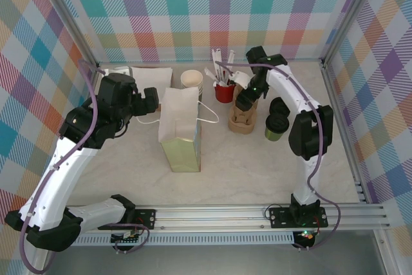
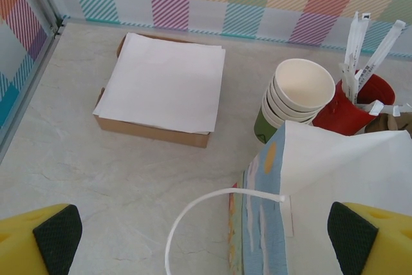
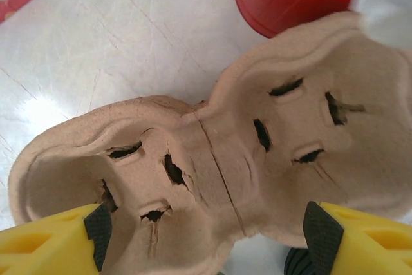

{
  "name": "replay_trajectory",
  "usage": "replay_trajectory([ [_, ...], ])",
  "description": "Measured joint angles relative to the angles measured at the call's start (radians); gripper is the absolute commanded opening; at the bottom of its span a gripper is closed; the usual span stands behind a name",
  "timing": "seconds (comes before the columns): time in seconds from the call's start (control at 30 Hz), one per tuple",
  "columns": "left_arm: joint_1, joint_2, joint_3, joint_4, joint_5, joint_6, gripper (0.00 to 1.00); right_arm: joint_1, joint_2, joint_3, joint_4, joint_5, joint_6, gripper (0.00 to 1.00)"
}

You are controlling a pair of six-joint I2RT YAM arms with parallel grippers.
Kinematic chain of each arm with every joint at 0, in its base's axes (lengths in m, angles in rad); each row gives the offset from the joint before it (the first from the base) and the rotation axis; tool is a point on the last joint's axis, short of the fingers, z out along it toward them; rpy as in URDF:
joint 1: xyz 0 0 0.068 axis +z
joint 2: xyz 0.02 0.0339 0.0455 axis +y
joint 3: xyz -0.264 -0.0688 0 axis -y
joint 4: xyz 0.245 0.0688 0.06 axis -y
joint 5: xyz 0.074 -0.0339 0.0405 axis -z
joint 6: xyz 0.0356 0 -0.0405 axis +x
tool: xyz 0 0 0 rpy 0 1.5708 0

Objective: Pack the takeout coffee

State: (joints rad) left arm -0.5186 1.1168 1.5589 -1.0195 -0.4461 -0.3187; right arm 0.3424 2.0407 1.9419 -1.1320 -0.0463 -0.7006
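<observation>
Takeout coffee (image 1: 276,127) sits on worktop (image 1: 225,185), just right of pulp carrier (image 3: 212,146). My right pincer (image 3: 207,233) gapes over the carrier, seemingly touching nothing; left pincer (image 2: 205,236) spread wide. Cup likely light, crushable: I'd grip mid-wall, gently.

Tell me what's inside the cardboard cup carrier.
Both wells of the cup carrier hold nothing; its middle is partly covered by fingers of the right gripper.

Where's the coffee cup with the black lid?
In the top view, the takeout coffee stands on the right, just right of the brown cup carrier.
</observation>
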Motion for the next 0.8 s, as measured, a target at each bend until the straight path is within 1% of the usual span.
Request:
replay_trajectory([
  [0.13,0.005,0.0,-0.001,-0.001,0.005,0.0,1.0,0.011,0.035,0.021,-0.019,0.031,-0.027,0.76],
  [0.37,0.01,0.003,-0.002,-0.001,0.012,0.0,1.0,0.027,0.094,0.055,-0.041,0.074,-0.049,0.65],
  [0.57,0.014,0.006,-0.005,-0.004,0.018,0.001,1.0,0.041,0.144,0.084,-0.053,0.117,-0.049,0.58],
  [0.8,0.018,0.007,-0.005,-0.007,0.018,0.001,1.0,0.045,0.153,0.093,-0.064,0.141,-0.048,0.49],
])
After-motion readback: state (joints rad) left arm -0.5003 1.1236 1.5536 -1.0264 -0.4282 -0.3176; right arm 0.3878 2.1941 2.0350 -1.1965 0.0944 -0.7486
